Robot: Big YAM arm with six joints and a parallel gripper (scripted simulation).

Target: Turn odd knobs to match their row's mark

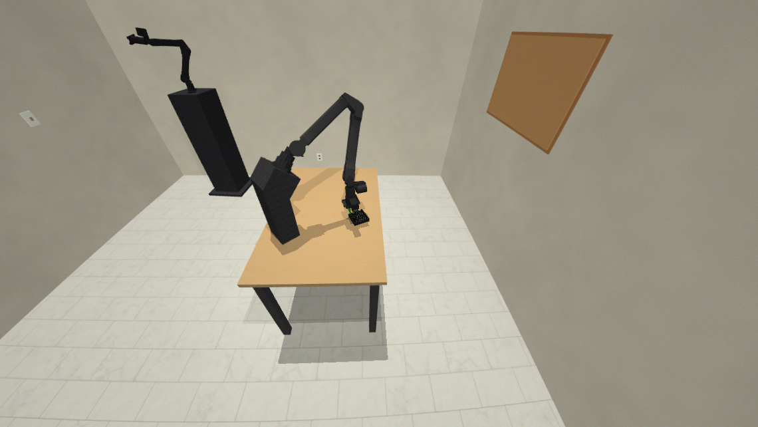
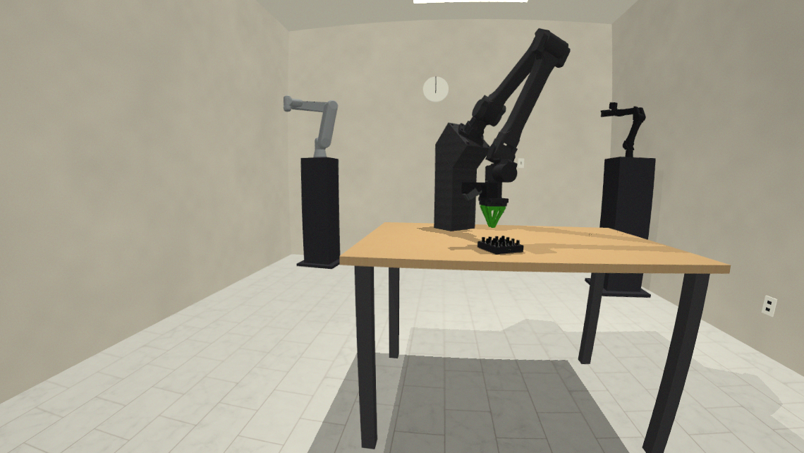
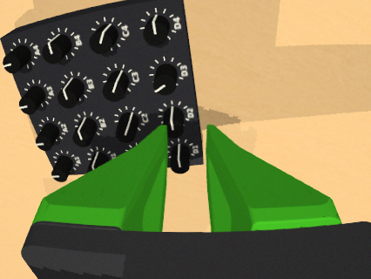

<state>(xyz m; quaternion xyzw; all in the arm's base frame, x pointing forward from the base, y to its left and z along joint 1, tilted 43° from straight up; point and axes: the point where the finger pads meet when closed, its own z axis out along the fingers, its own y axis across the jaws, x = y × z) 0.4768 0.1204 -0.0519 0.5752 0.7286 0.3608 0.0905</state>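
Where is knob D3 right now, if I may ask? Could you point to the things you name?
In the wrist view, knob D3 (image 3: 165, 78) sits on the knob box (image 3: 93, 71), near its right edge, between knobs D4 (image 3: 156, 31) and D2 (image 3: 175, 124).

A pale round clock hangs on the wall behind the counter. Left of the clock, a grey arm stands on a dark pedestal; right of it, a smaller black arm tops another dark pedestal. Farther right and lower than the clock is a wall outlet.
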